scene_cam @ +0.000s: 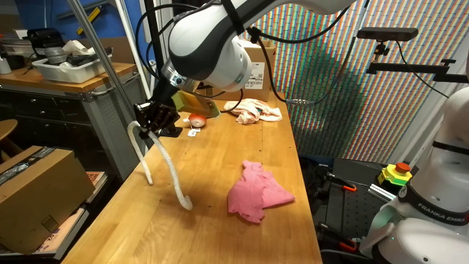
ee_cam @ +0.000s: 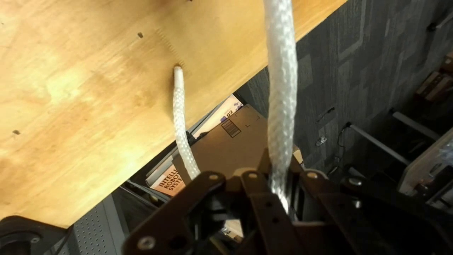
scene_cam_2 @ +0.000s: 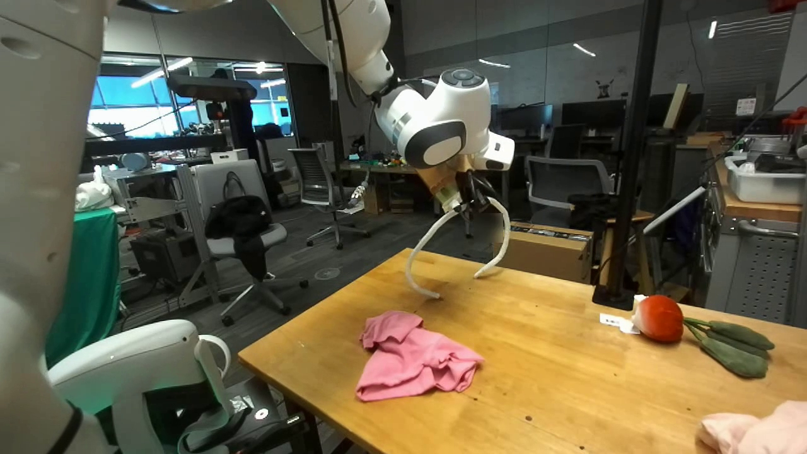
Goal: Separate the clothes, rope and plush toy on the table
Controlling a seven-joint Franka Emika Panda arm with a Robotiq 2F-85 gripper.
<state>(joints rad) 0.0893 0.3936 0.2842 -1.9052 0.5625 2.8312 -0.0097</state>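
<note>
Wood of a honey tone, dotted with small dark nicks, forms the long table [scene_cam: 121,234], which gleams in the wrist view. Around it spreads a cluttered workroom: grey office chairs [scene_cam_2: 255,183] on dark carpet [scene_cam_2: 353,265] and monitors [scene_cam_2: 589,115] farther back in an exterior view, a workbench [scene_cam: 117,68] bearing a white bin [scene_cam: 82,73], and across the table from it a panel of coloured stripes [scene_cam: 322,69]. A cardboard box [scene_cam: 47,201] sits past the table's edge, with books [ee_cam: 171,182] close by it. A crumpled pink cloth [scene_cam_2: 413,359] lies on the table; well apart from it, a red plush toy [scene_cam_2: 659,318] with green leaves [scene_cam_2: 734,357] rests near a black post [scene_cam_2: 632,164], and a peach cloth [scene_cam: 253,111] is heaped near a second carton [scene_cam: 256,95]. Raised near one edge, the gripper [scene_cam: 144,131] has its fingers [ee_cam: 263,167] pinched together on the white rope [scene_cam: 170,165], which passes between them and hangs down in two lengths, one to either side. In both exterior views those lengths bow down toward the tabletop, below the fingers and apart from the cloths and the toy; whether the rope's ends touch the wood cannot be told.
</note>
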